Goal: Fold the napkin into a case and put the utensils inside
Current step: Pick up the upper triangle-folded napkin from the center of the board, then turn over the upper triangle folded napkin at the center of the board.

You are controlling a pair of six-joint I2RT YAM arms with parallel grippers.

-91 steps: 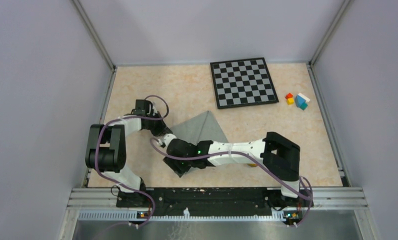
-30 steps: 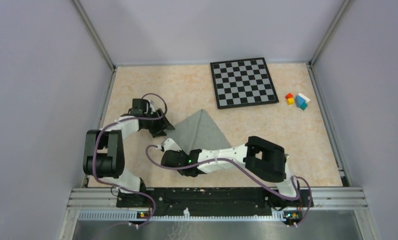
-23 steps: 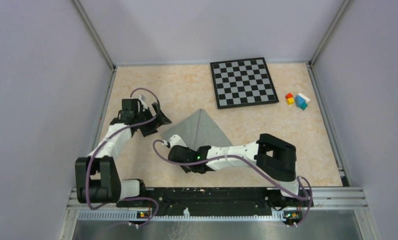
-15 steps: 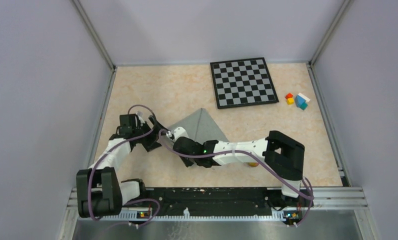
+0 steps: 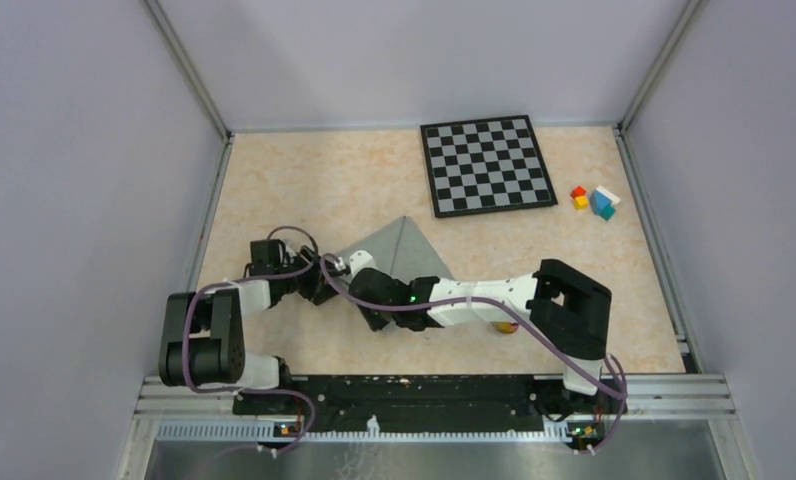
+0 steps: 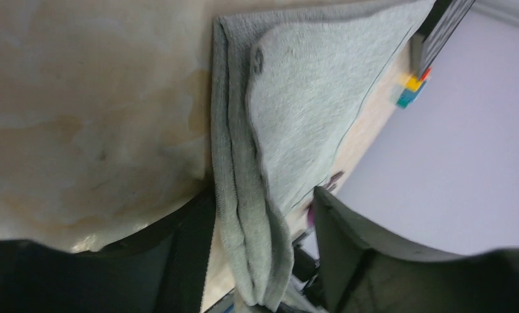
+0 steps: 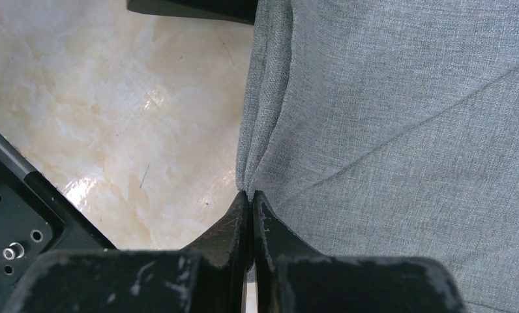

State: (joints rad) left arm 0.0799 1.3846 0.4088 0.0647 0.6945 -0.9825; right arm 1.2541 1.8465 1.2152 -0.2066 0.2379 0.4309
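Note:
The grey-green napkin (image 5: 402, 256) lies folded at mid-table, its layered left edge bunched (image 6: 253, 248). My left gripper (image 5: 321, 286) (image 6: 262, 195) is low at that edge with its jaws apart on either side of the layers; there is a gap on one side. My right gripper (image 5: 358, 281) (image 7: 250, 193) is shut, and the napkin (image 7: 387, 130) puckers toward its tips, pinched at the edge. A small yellow-orange bit (image 5: 504, 327) peeks from under the right arm; I cannot tell whether it is the spoon. The knife is hidden.
A black-and-white chessboard (image 5: 487, 165) lies at the back right. Small coloured blocks (image 5: 594, 200) (image 6: 410, 91) sit to its right, near the right wall. Both forearms crowd the near-left part of the marbled tabletop (image 5: 304, 180).
My left gripper swung from beyond the napkin's left corner down and nearer, and its jaws now straddle the napkin's edge. My right gripper moved from the near edge up to that left edge, and closed.

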